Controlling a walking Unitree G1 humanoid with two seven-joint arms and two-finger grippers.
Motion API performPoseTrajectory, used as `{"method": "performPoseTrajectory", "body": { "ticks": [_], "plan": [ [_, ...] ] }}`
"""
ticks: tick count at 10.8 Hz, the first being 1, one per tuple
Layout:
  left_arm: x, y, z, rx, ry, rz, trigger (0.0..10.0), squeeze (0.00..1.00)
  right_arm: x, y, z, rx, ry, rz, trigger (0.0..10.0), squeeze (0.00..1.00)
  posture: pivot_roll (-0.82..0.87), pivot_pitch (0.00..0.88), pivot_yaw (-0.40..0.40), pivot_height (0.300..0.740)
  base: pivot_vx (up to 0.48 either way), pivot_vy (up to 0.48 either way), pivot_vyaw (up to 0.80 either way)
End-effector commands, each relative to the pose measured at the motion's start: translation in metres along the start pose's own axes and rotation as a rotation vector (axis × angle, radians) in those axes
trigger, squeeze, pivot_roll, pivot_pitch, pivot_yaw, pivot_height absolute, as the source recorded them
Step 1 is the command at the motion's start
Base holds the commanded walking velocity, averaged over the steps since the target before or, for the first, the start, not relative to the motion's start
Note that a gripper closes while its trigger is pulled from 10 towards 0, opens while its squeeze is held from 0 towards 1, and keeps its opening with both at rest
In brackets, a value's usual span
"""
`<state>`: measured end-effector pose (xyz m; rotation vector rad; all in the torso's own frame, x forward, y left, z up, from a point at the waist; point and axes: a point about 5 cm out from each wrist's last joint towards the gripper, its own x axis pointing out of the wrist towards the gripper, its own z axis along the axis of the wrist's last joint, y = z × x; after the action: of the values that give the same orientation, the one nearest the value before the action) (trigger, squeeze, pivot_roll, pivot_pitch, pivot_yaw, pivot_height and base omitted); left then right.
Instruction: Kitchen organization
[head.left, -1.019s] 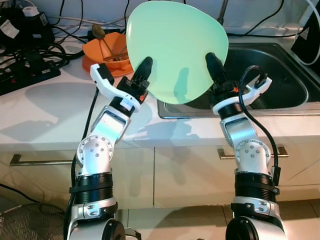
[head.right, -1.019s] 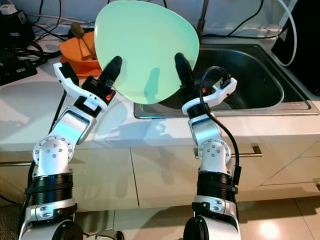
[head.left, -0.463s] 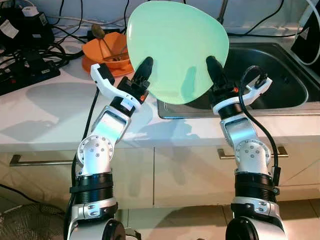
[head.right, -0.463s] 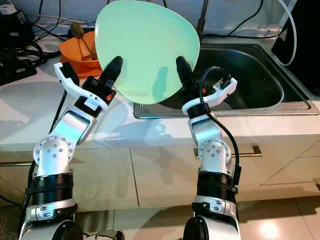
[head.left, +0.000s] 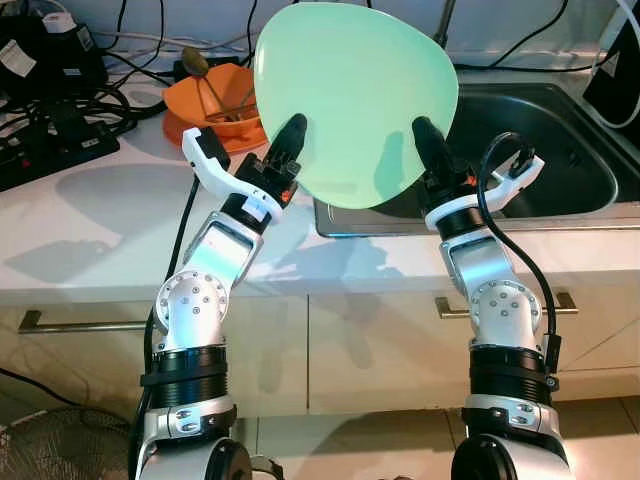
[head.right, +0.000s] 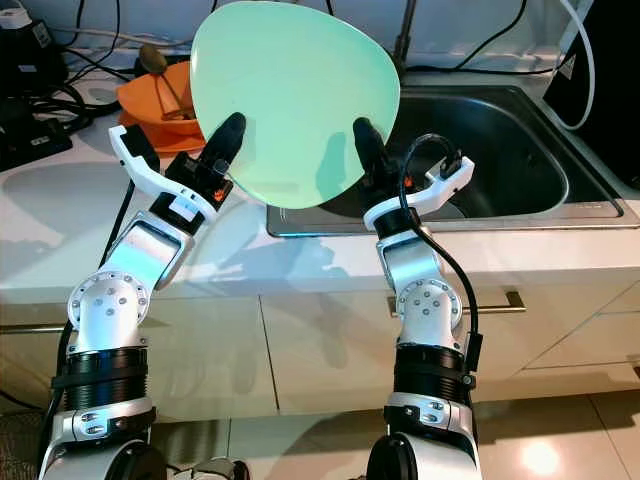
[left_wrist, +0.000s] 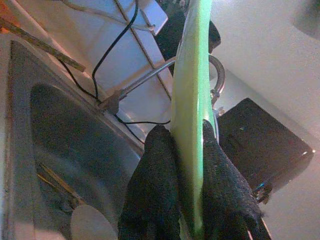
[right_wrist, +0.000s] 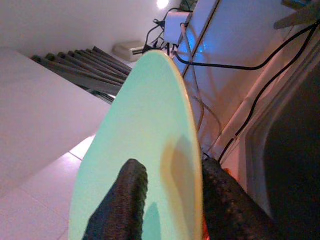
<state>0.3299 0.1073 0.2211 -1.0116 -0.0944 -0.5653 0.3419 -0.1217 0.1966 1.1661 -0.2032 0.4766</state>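
A large, pale green, rounded plate (head.left: 355, 100) was tilted well back in the upper middle of the frame, held above the near edge of the stainless steel sink (head.left: 560, 150). The left gripper (left_wrist: 187, 185) pinched the plate's lower left rim, jaws closed on it with one finger on each face. The right gripper (right_wrist: 167, 200) clamped the lower right rim the same way. An orange bowl (head.left: 205, 100) sat on the white desk (head.left: 90, 220) at upper left, beside tangled black cables (head.left: 60, 110).
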Motion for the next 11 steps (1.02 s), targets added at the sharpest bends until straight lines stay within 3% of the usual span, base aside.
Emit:
{"method": "performPoseTrajectory", "body": {
  "ticks": [1, 10, 11],
  "plan": [
    [0.0033, -0.0049, 0.0014, 0.02, -0.009, -0.022, 10.0, 0.0, -0.0009, 0.0038, -0.0043, 0.018, -0.007, 0.024, 0.0, 0.0, 0.09, 0.059, 0.029, 0.74, 0.0, 0.0, 0.0],
    [0.0043, -0.0003, -0.0022, 0.043, 0.005, 0.0, 10.0, 0.0, -0.0017, 0.0015, -0.0036, 0.023, -0.011, 0.019, 0.0, 0.0, 0.09, 0.053, 0.032, 0.74, 0.0, 0.0, 0.0],
    [0.0041, -0.0015, -0.0033, 0.035, 0.013, -0.016, 10.0, 1.0, -0.0019, 0.0014, -0.004, 0.023, -0.01, 0.019, 0.0, 0.0, 0.08, 0.052, 0.032, 0.74, 0.0, 0.0, 0.0]
  ]
}}
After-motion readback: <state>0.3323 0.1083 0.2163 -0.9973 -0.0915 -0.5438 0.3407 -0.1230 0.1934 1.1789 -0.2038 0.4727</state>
